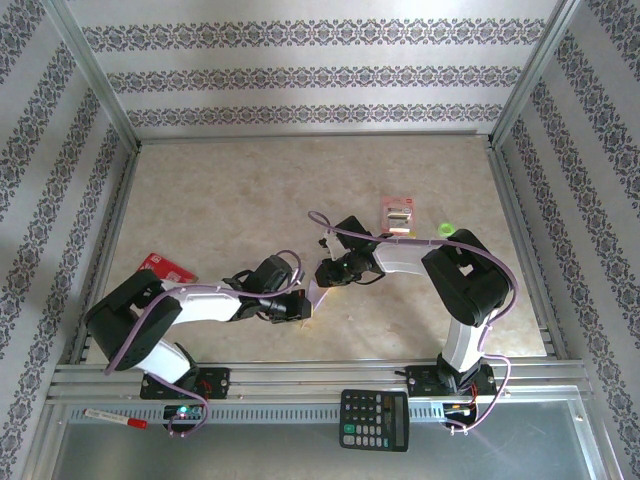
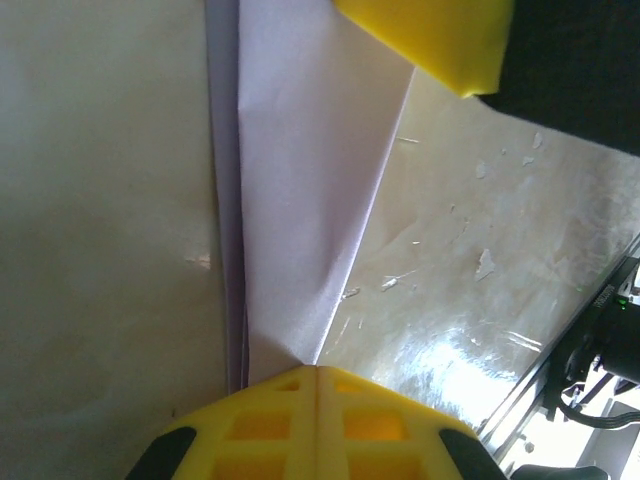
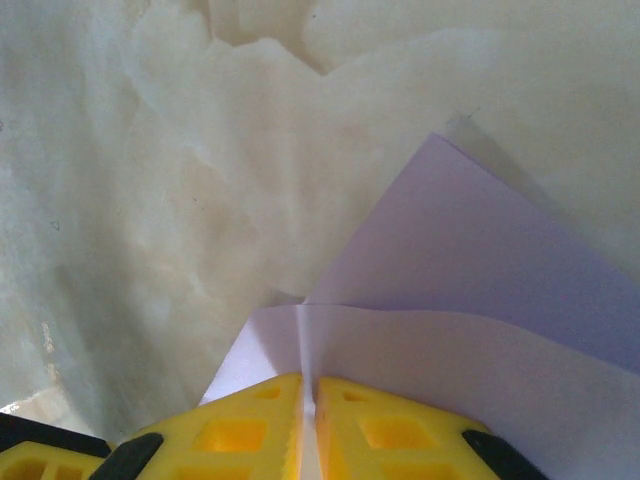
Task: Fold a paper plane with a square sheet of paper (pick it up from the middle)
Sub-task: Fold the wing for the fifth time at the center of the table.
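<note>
Paper [image 1: 314,292] is lying between the left pincer [image 1: 298,306] and right pincer [image 1: 327,272] in the top view. In the left wrist view, the left pincer [image 2: 316,368] is pinching it tight, with folds running ahead. In the right wrist view, the right pincer [image 3: 308,378] is still part open around it. Folding looks half done. Next, I think, one pincer needs to be pressing a crease flat.

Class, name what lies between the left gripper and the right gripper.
The partly folded lavender paper spans that stretch: the left gripper pinches one end, the right gripper is still part open at the other, as the left wrist view shows.
</note>
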`<state>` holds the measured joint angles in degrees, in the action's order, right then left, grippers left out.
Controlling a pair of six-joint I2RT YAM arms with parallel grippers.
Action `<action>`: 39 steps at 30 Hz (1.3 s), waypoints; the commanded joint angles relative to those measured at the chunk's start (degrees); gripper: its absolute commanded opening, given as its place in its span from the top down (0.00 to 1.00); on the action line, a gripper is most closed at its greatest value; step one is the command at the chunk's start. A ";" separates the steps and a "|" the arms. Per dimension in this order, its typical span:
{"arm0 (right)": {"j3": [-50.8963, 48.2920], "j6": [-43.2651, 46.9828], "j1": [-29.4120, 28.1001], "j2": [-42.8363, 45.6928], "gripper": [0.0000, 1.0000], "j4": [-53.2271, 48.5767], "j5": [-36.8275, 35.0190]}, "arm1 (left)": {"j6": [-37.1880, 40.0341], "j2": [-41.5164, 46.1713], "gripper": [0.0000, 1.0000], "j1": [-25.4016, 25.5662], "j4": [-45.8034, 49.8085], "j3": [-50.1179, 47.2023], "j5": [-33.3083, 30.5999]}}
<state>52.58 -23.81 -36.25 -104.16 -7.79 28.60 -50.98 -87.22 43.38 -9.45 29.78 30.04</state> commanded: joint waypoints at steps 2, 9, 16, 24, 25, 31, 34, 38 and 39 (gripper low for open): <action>0.26 0.82 -0.22 -3.20 0.82 -3.35 -4.39 | 0.25 -0.97 1.00 -0.90 -3.64 -2.59 0.17; 2.04 0.30 -0.04 1.35 0.80 -2.80 -0.79 | -1.31 -1.73 1.00 -0.92 -5.95 -6.03 -0.43; -4.14 -5.47 -0.85 9.24 0.79 2.41 3.21 | -2.10 -1.91 1.00 -0.92 -6.62 -7.10 -0.95; -12.54 -12.85 -4.04 13.34 0.82 9.68 2.31 | -1.71 -2.25 1.00 -0.92 -5.85 -6.41 -0.87; -13.07 -13.46 -4.50 13.33 0.82 10.51 2.25 | -1.62 -2.39 1.00 -0.88 -5.67 -6.25 -0.75; -15.34 -16.81 -6.63 12.67 0.82 15.17 2.25 | -1.23 -2.27 1.00 -0.92 -4.70 -5.86 -0.91; -16.57 -18.51 -7.21 12.96 0.82 16.64 1.90 | -1.14 -2.17 1.00 -0.92 -4.43 -5.81 -0.86; -17.16 -19.84 -7.73 12.58 0.83 17.81 1.37 | -1.14 -2.04 1.00 -0.92 -4.37 -5.80 -0.93; -17.09 -20.17 -7.85 12.28 0.83 18.20 1.46 | -0.98 -2.04 1.00 -0.92 -4.27 -5.72 -0.93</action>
<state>36.03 -41.93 -43.42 -92.05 7.25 30.68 -52.73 -87.61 43.00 -19.49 24.73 30.46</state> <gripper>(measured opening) 0.173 0.049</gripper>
